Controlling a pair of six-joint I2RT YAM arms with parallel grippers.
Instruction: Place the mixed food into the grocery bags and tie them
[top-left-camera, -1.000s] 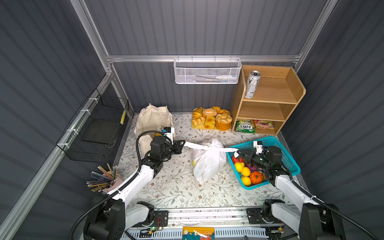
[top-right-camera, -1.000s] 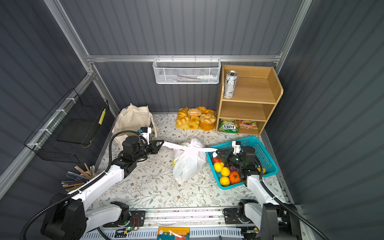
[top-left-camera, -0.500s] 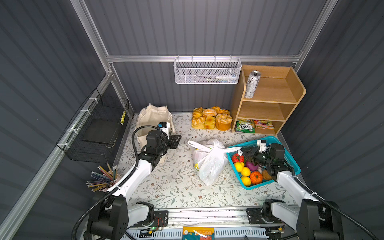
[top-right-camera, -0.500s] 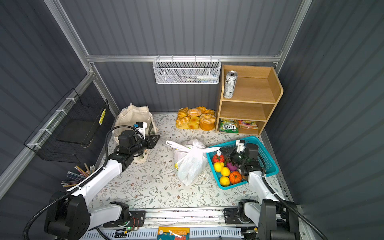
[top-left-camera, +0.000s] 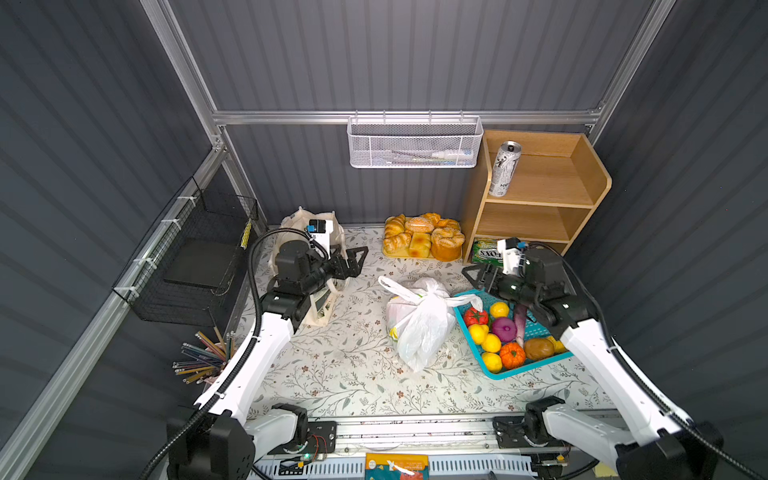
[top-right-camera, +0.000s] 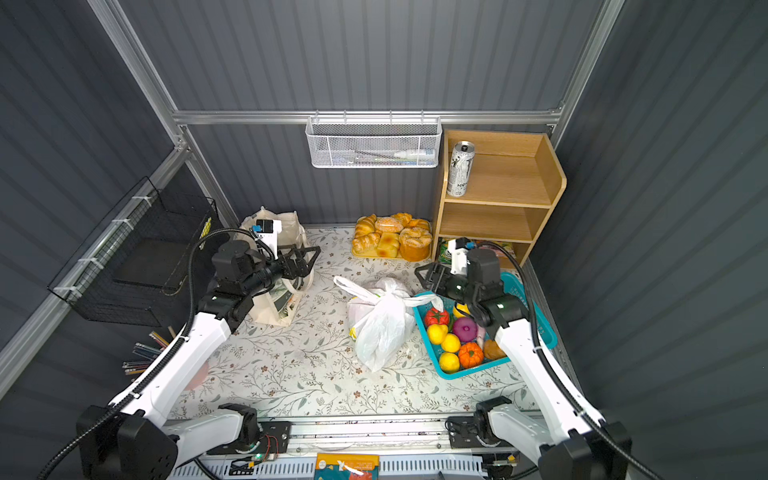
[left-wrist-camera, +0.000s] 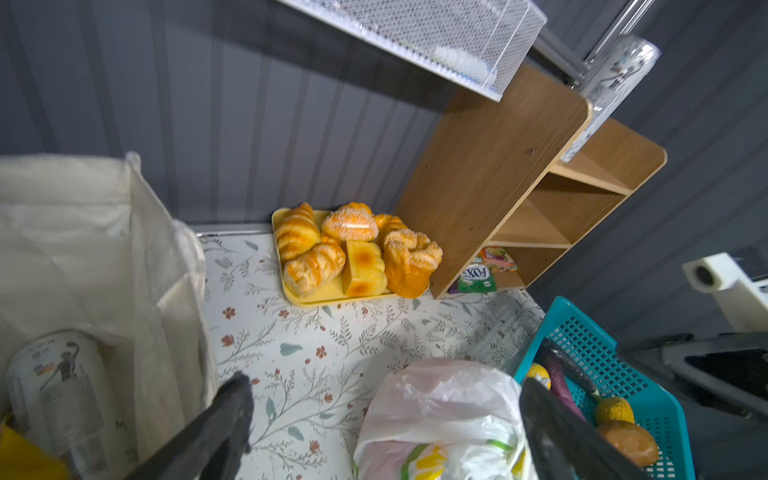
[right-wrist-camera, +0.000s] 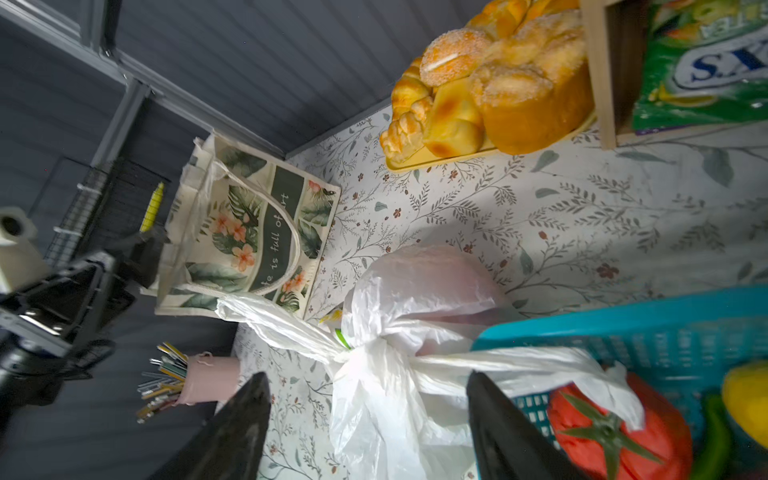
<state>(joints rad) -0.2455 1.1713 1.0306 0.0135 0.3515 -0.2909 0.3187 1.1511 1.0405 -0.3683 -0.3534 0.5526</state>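
the plastic carrier bag (top-left-camera: 419, 320) is lying knotted on the table (top-left-camera: 332, 365). the canvas tote (right-wrist-camera: 249, 232) is holding a drink can (left-wrist-camera: 62, 395) but looking untied, with a second can (top-left-camera: 503, 168) waiting on the shelf (top-left-camera: 540, 183). the left end effector (top-left-camera: 358, 257) and right end effector (top-left-camera: 471, 276) are hanging open, gripping nothing.

Counter (top-left-camera: 353, 374): floral-print cover.
- Back wall: white mesh basket (top-left-camera: 415, 145) hung on rail.
- Back right: wooden shelf unit (top-left-camera: 540, 216); green sweet packet (top-left-camera: 486, 251) in bottom compartment.
- Just beside the unit: yellow tray (top-left-camera: 399, 254) heaped with bread rolls (top-left-camera: 422, 241).
- Right: turquoise basket (top-left-camera: 528, 372) holding tomato (top-left-camera: 476, 316), lemons (top-left-camera: 478, 332), purple onion (top-left-camera: 503, 329), small pumpkin (top-left-camera: 512, 355), potato (top-left-camera: 539, 348).
- Left wall: black wire basket (top-left-camera: 199, 266).
- Front left: pencils (top-left-camera: 199, 361) in pink cup (right-wrist-camera: 212, 378).
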